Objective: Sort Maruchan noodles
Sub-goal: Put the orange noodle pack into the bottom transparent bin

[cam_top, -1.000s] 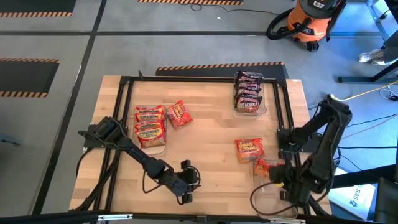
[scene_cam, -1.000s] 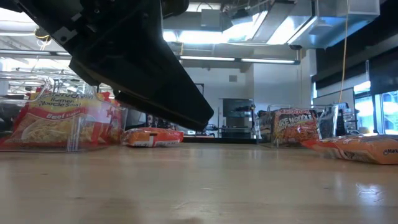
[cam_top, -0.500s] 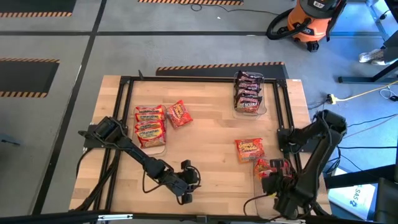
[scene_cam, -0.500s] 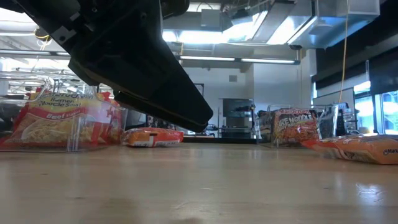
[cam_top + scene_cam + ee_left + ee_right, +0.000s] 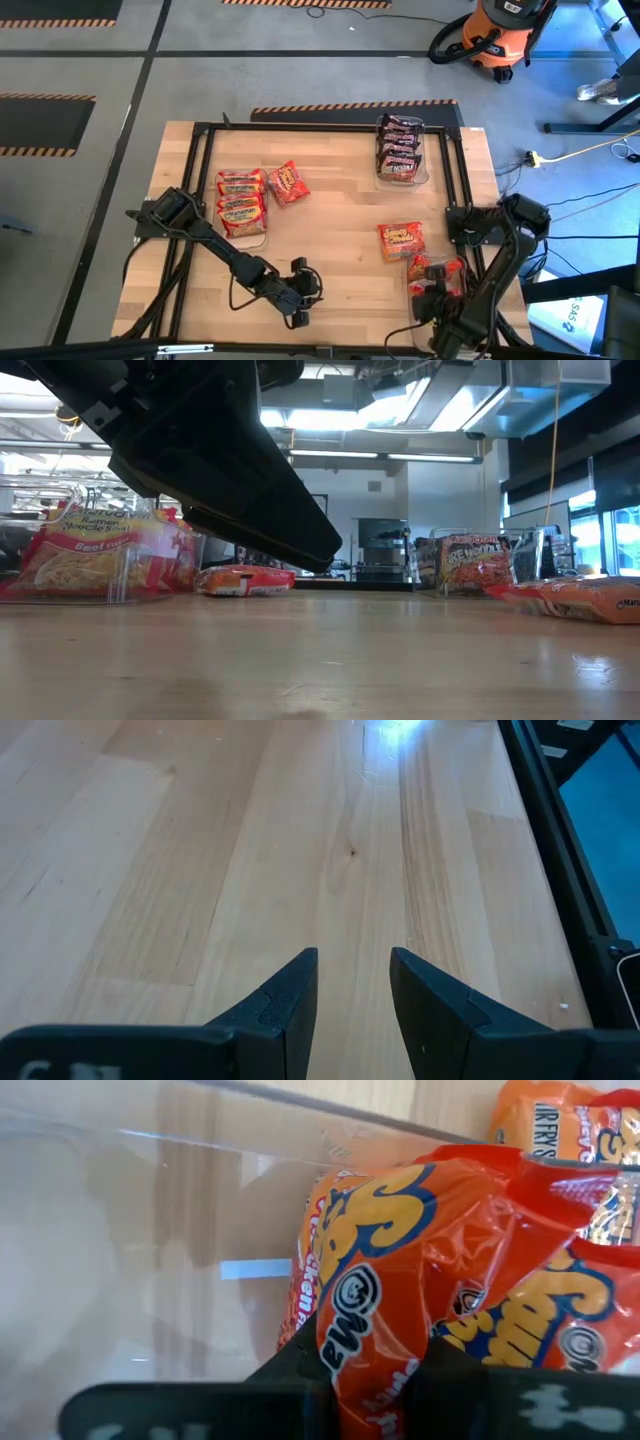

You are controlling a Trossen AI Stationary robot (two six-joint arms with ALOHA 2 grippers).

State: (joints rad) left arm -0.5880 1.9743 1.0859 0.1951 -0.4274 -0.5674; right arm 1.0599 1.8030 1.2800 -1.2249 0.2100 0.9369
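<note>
My right gripper [image 5: 372, 1380] is at the table's near right corner, shut on an orange-red noodle packet [image 5: 433, 269] beside a clear bin wall [image 5: 150, 1230]. Another orange packet [image 5: 400, 240] lies flat on the table just beyond it. Red-and-yellow packets [image 5: 240, 200] fill a clear bin on the left, with one loose orange-red packet [image 5: 287, 182] flat beside it. Dark maroon packets [image 5: 399, 148] lie in a clear bin at the far right. My left gripper [image 5: 352, 975] is open, low over bare wood near the near edge. My right gripper pinches the crumpled orange-red packet [image 5: 375, 1310] between its two fingers, by a bunched part of the wrapper. The wrapper bulges out past the fingers. Whether it is lifted clear or rests in the bin, I cannot tell.
A black frame rail [image 5: 455, 190] runs around the tabletop. Bare wood [image 5: 340, 230] spreads across the middle of the table. In the low view my left arm [image 5: 220, 460] fills the upper left, with the packets [image 5: 580, 600] lined along the far side.
My right arm has folded back, its elbow dropping toward the near edge and its wrist swinging toward the near right corner. The packet in its gripper has come down toward the bin. My left arm has kept still.
</note>
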